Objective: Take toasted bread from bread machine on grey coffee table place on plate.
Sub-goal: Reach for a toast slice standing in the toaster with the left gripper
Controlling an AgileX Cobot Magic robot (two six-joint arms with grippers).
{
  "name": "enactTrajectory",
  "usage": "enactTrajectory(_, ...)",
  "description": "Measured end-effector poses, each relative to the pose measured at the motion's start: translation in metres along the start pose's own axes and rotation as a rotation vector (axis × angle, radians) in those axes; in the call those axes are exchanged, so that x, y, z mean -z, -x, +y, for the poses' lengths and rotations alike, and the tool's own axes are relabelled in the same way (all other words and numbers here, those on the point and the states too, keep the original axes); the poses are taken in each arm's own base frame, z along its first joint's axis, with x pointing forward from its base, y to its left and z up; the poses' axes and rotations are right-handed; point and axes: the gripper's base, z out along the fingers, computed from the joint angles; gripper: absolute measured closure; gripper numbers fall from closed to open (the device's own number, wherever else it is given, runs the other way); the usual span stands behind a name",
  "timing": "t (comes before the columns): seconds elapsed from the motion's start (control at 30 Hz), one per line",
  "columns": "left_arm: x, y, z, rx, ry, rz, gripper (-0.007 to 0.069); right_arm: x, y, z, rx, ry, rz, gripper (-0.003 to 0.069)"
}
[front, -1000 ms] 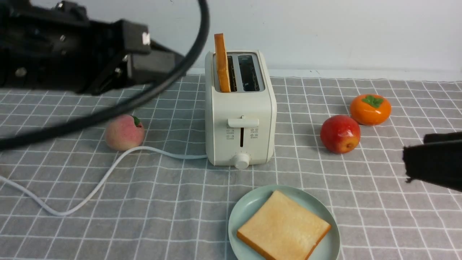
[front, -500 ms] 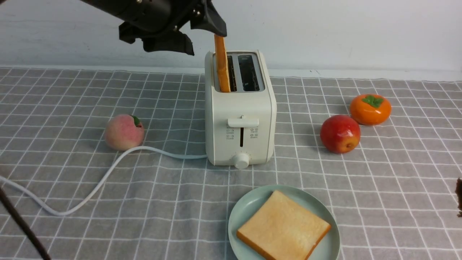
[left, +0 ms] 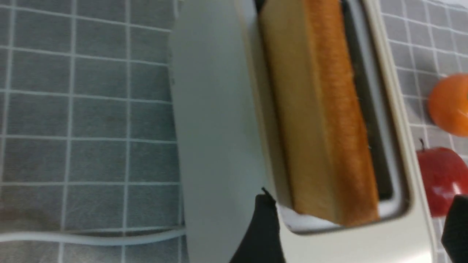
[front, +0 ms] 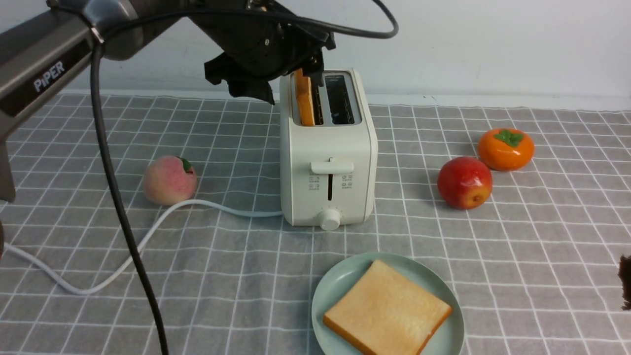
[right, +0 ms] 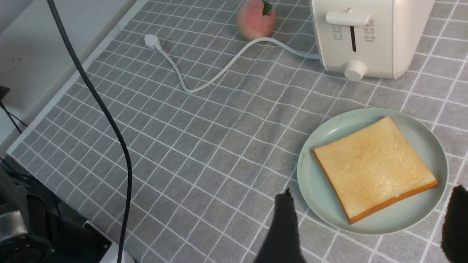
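a robot's left gripper (left: 365,223), its jaws parted and holding nothing, hangs over the toaster (front: 328,172), a toasted slice (left: 351,138) standing upright in one slot between the fingertips, as a second slice (front: 389,308) lies flat on the pale green plate (front: 456,340) at five o'clock in the front view. the right gripper (right: 369,226), also open and gripping nothing, waits near the plate. to lift the standing slice well, the left gripper would do best to line its fingers up with the two broad faces, lower evenly until both pads overlap the bread, close gently and draw straight up along the slot; a slanted pull could scrape the crust or tip the light-looking machine. the bread shows a flat, square shape, with a smooth golden face and a darker orange-brown crust; the toaster is a glossy cream box with rounded corners, a bar-shaped lever (front: 332,167) and a stubby round dial (front: 330,219). beneath, the grey check cloth (front: 222,291) looks matte and faintly rippled, while a shiny red apple (front: 464,183) sits at three o'clock.
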Motion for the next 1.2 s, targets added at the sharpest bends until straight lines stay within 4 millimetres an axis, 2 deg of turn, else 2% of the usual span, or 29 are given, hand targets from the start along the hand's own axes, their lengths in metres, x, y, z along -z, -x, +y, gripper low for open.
enactTrajectory(0.27, -0.024, -0.001, 0.0, 0.043, -0.03, -0.029, 0.0033, 0.008, 0.0, 0.004, 0.023, -0.018, -0.065, 0.012)
enactTrajectory(0.4, -0.027, 0.001, -0.002, 0.053, -0.059, -0.045, 0.0036, 0.009, -0.003, 0.003, 0.028, -0.029, -0.075, 0.012)
enactTrajectory(0.53, -0.027, 0.003, -0.003, 0.052, -0.075, -0.064, 0.0081, 0.005, -0.011, 0.0, 0.017, -0.035, -0.062, 0.012)
enactTrajectory(0.7, -0.03, 0.002, -0.003, 0.048, -0.074, -0.068, 0.0242, 0.003, -0.019, -0.003, 0.008, -0.042, -0.061, 0.012)
enactTrajectory(0.8, -0.035, -0.001, 0.001, 0.036, -0.044, -0.045, 0.041, 0.006, -0.019, -0.001, 0.016, -0.045, -0.081, 0.012)
enactTrajectory(0.9, -0.036, -0.001, 0.003, 0.023, -0.026, -0.042, 0.0512, 0.007, -0.019, 0.0, 0.02, -0.048, -0.094, 0.012)
enactTrajectory(1.07, -0.031, 0.001, 0.004, 0.0, -0.006, -0.052, 0.0533, 0.009, -0.018, 0.001, 0.024, -0.052, -0.112, 0.012)
enactTrajectory(1.13, -0.021, 0.005, 0.001, -0.018, 0.002, -0.069, 0.0533, 0.009, -0.019, 0.001, 0.025, -0.052, -0.113, 0.012)
enactTrajectory(1.2, -0.002, 0.012, -0.004, -0.027, -0.015, -0.108, 0.0533, 0.009, -0.018, 0.001, 0.025, -0.052, -0.114, 0.012)
